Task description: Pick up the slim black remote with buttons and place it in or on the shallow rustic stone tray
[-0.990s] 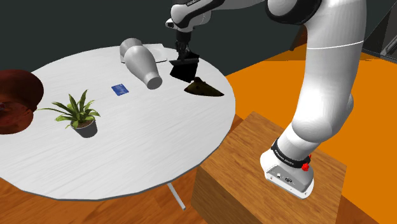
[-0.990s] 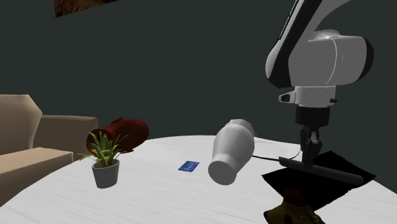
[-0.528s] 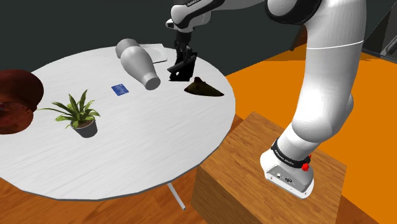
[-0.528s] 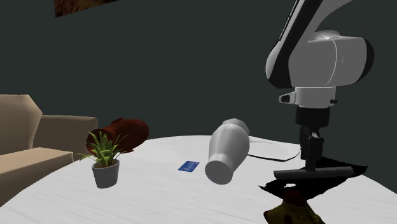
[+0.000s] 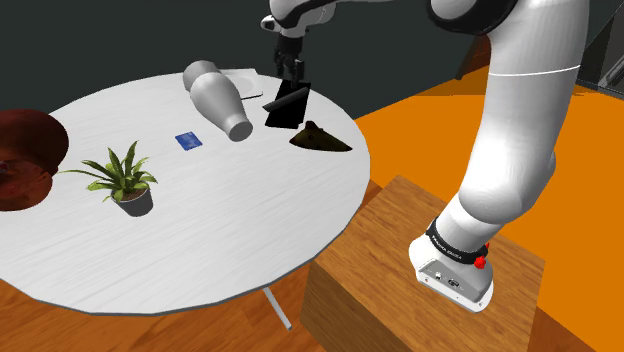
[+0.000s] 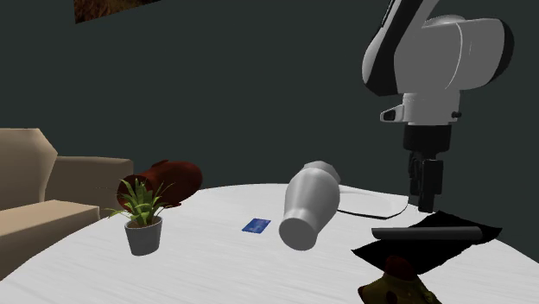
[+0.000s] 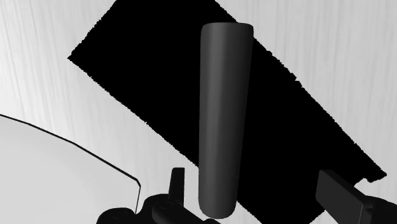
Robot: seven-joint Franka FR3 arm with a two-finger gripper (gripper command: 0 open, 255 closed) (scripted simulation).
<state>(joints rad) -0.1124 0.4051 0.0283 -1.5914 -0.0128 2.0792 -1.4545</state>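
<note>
Remote (image 7: 222, 114) smooth w/ soft sheen, tray (image 7: 127, 70) matt black, table (image 5: 200, 230) pale streaky grain, stand (image 5: 400, 260) wood.

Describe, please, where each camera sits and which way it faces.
Shoulder view: beside and behind the stand, looking down over the round table; the white arm reaches up-left.
Second exterior view: low near the table, facing across it to a dark wall; the arm's end and fingers hang above the remote.
Wrist view: on the hand, looking down between open fingers at the remote on the black tray.
Both exterior views share the potted plant and grey vase.
</note>
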